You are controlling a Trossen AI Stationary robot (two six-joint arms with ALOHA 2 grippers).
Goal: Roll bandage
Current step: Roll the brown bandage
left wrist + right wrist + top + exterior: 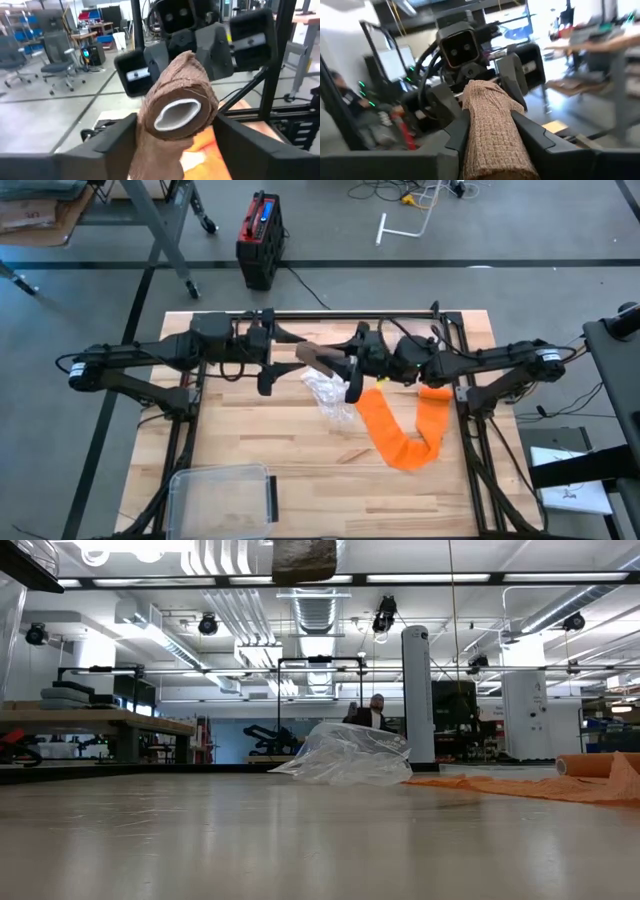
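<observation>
The brown bandage roll (322, 360) hangs in the air above the far middle of the table (250, 435), between the two grippers. The right gripper (492, 135) is clamped around one end of it. The left gripper (175, 135) stands with its fingers spread either side of the other end, not pressing. This looks like a handover within the rolling. Next, the left arm likely needs to re-grip so the roll can be turned. An orange bandage (400, 435) and clear wrapper (330, 395) lie below.
</observation>
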